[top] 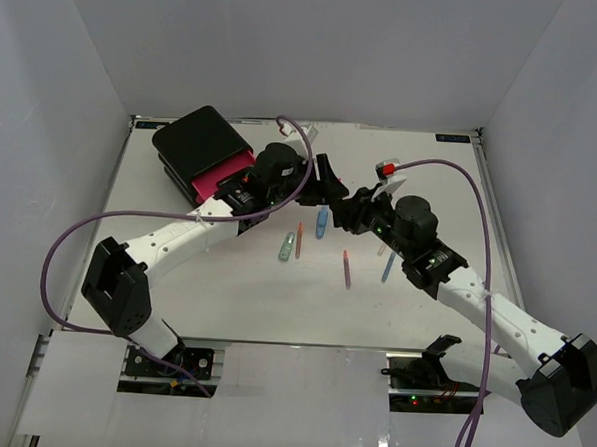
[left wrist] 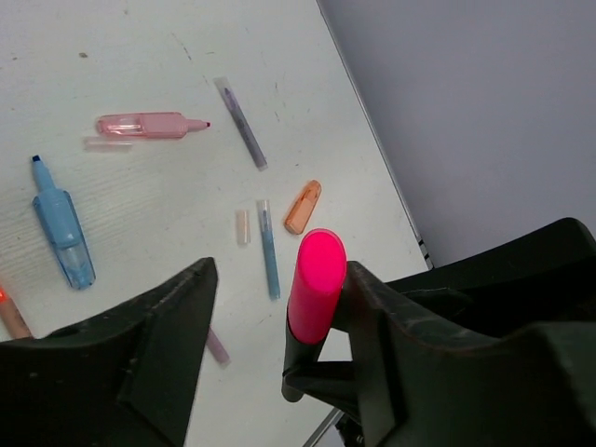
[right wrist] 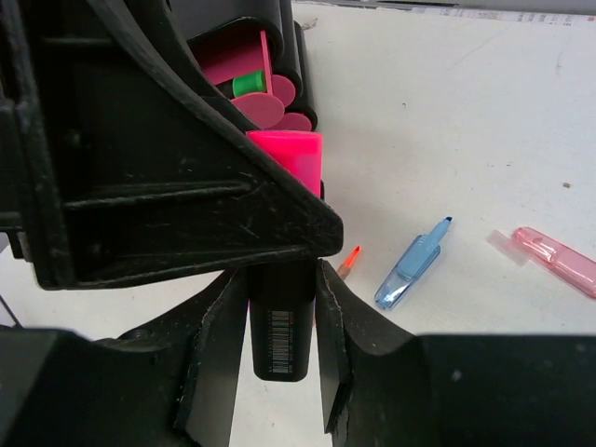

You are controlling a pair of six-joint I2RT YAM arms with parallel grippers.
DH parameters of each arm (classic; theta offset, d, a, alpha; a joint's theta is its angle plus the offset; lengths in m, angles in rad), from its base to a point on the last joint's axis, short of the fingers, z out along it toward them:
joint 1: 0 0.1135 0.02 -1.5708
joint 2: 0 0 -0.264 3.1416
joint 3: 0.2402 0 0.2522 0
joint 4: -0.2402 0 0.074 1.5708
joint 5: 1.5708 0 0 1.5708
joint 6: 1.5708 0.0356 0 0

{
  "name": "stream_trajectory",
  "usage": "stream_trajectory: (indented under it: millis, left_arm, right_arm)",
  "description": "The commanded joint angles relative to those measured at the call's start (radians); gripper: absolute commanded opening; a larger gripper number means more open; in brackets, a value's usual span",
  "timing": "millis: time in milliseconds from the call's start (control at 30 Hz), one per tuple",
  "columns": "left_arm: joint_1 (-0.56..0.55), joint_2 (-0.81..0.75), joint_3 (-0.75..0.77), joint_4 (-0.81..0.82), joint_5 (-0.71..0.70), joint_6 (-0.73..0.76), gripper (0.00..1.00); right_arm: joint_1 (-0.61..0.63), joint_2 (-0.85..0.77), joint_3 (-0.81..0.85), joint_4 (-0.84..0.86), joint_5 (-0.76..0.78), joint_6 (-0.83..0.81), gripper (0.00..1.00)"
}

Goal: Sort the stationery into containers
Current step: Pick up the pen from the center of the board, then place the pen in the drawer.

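Note:
A black highlighter with a pink cap (left wrist: 315,279) stands between my two grippers over the middle of the table. My right gripper (right wrist: 279,279) is shut on its black barcoded body (right wrist: 279,335). My left gripper (left wrist: 279,270) is open, its jaws wide apart around the cap, which touches one finger (left wrist: 372,307). In the top view the left gripper (top: 326,180) and the right gripper (top: 351,211) meet nose to nose. The black drawer box (top: 198,143) sits far left with a pink drawer (top: 221,174) pulled out. It holds pink and green pieces (right wrist: 251,84).
Loose stationery lies on the white table: a teal highlighter (top: 285,248), an orange pen (top: 299,241), a blue marker (top: 322,222), a purple pen (top: 346,269), a blue pen (top: 387,267). A pink marker (left wrist: 154,125) lies near the back middle of the table, and an orange piece (left wrist: 303,207) lies toward the right.

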Motion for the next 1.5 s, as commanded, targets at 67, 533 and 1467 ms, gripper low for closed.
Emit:
stream_trajectory:
  millis: [67,533,1467]
  left_arm:
    - [-0.021,-0.009,0.033,0.034,-0.008,-0.006,0.52]
    - [-0.021,-0.077,-0.006,0.008,-0.067,0.128,0.25]
    - [0.314,0.113,0.263,-0.457,-0.532,1.027,0.40]
  right_arm:
    - [0.005,-0.013,-0.011,0.086,-0.008,0.013,0.28]
    - [0.005,-0.045,-0.037,0.054,-0.039,0.001,0.68]
    - [0.005,-0.203,-0.187,-0.068,-0.082,-0.164,0.96]
